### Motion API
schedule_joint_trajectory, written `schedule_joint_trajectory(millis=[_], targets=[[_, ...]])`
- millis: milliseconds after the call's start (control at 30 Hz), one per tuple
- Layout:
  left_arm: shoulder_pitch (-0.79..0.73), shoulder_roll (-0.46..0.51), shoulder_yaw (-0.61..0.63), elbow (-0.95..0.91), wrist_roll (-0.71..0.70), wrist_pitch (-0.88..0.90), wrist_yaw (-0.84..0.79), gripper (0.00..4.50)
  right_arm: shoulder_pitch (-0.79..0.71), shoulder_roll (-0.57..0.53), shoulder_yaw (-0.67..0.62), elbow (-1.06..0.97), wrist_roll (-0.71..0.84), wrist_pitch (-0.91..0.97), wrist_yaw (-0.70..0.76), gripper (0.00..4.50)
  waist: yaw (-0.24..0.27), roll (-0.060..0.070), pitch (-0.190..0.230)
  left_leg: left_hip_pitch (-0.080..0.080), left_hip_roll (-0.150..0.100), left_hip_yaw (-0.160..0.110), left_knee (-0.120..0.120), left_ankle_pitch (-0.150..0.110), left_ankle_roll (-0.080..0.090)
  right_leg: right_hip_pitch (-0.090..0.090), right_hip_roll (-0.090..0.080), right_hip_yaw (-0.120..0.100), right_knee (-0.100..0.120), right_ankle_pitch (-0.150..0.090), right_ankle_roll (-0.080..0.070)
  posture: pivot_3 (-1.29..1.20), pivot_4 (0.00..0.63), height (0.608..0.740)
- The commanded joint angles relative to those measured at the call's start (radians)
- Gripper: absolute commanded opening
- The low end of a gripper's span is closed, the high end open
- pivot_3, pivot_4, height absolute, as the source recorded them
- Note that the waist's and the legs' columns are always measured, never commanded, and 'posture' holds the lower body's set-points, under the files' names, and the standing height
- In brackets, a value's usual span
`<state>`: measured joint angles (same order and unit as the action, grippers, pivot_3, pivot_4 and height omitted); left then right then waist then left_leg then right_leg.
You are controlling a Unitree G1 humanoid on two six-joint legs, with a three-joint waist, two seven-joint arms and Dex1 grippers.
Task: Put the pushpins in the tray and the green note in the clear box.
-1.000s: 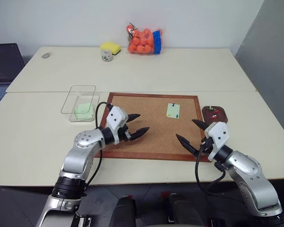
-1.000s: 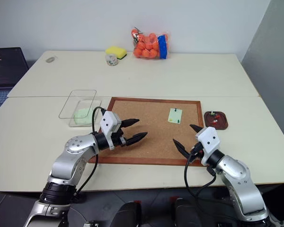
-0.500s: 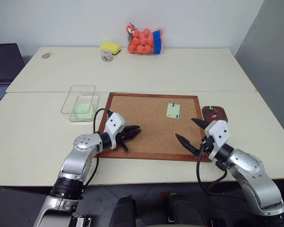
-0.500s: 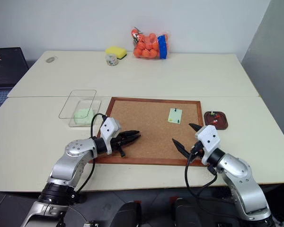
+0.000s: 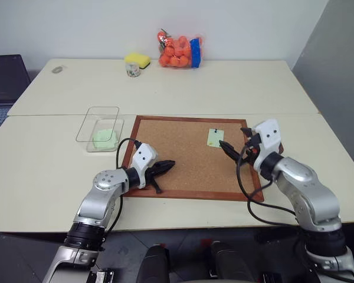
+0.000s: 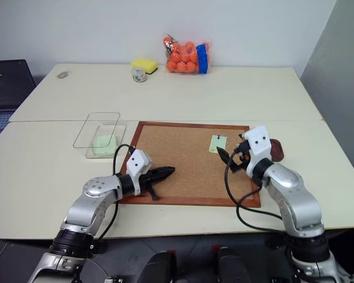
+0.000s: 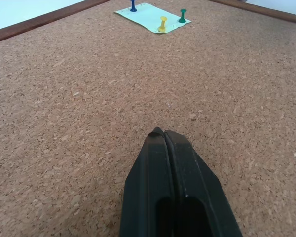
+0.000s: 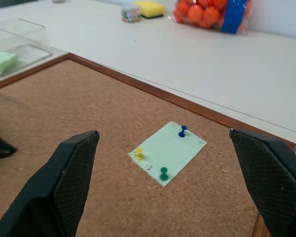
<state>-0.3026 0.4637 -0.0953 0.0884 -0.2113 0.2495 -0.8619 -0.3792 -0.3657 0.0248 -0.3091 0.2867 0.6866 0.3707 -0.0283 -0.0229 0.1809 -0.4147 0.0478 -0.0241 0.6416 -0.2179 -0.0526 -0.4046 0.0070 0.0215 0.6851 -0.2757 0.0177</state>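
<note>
Our right gripper (image 8: 163,197) stands with its jaws spread wide, nothing between them, hovering over the right part of the corkboard (image 5: 183,159). Seen along its fingers, the green note (image 8: 166,152) lies dead ahead at twelve o'clock, framed between the two pads, flat on the cork and apart from them. Three pushpins stand in it: a blue pin (image 8: 182,131) at the note's far corner, a yellow pin (image 8: 139,154) and a green pin (image 8: 164,174) along its near edge.

From the head camera, the note sits at about ten o'clock of the right gripper's tips, just beside them. The tray (image 6: 275,149) shows at three o'clock of that gripper, partly hidden behind its wrist, off the board's right rim.

Our left gripper (image 7: 164,136) has its fingers pressed together, holding nothing, low over the board's near-left area; the note lies far off at its twelve o'clock.

The clear box (image 5: 100,128) rests on the table at nine o'clock of the board, with a mint-green pad (image 5: 104,138) inside.
</note>
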Motion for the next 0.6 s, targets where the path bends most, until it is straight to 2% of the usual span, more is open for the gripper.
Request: schedule_joint_trajectory(millis=[33, 200, 333, 600], targets=[[0.019, -0.007, -0.022, 0.015, 0.018, -0.001, 0.006, 0.01, -0.134, 0.050, 0.021, 0.153, -0.038, 0.016, -0.044, 4.50, 0.000, 0.000, 0.000, 0.000, 0.000, 0.000, 0.000, 0.000, 0.000, 0.000, 0.000, 0.000, 0.000, 0.000, 0.000, 0.00, 0.150, 0.740], [0.029, -0.008, -0.028, 0.007, 0.024, -0.013, 0.012, 0.01, -0.242, 0.084, 0.058, 0.365, -0.114, -0.050, -0.065, 4.50, 0.002, 0.001, 0.000, 0.000, 0.000, 0.000, 0.000, 0.000, 0.000, 0.000, 0.000, 0.000, 0.000, 0.002, -0.004, 0.00, 0.150, 0.740], [0.030, -0.012, -0.030, 0.005, 0.026, -0.018, 0.018, 0.01, -0.312, 0.119, 0.041, 0.520, -0.136, -0.116, -0.079, 4.50, 0.000, 0.001, 0.000, 0.000, 0.000, 0.001, 0.000, 0.000, 0.000, 0.000, 0.000, 0.000, -0.001, 0.003, -0.004, 0.00, 0.150, 0.740], [0.040, -0.011, -0.030, -0.012, 0.025, -0.019, 0.029, 0.01, -0.386, 0.143, 0.041, 0.690, -0.169, -0.229, -0.055, 4.50, -0.001, 0.001, -0.001, 0.000, 0.000, 0.001, 0.000, 0.000, 0.000, 0.000, 0.000, 0.001, 0.000, 0.003, -0.005, 0.00, 0.150, 0.740]])
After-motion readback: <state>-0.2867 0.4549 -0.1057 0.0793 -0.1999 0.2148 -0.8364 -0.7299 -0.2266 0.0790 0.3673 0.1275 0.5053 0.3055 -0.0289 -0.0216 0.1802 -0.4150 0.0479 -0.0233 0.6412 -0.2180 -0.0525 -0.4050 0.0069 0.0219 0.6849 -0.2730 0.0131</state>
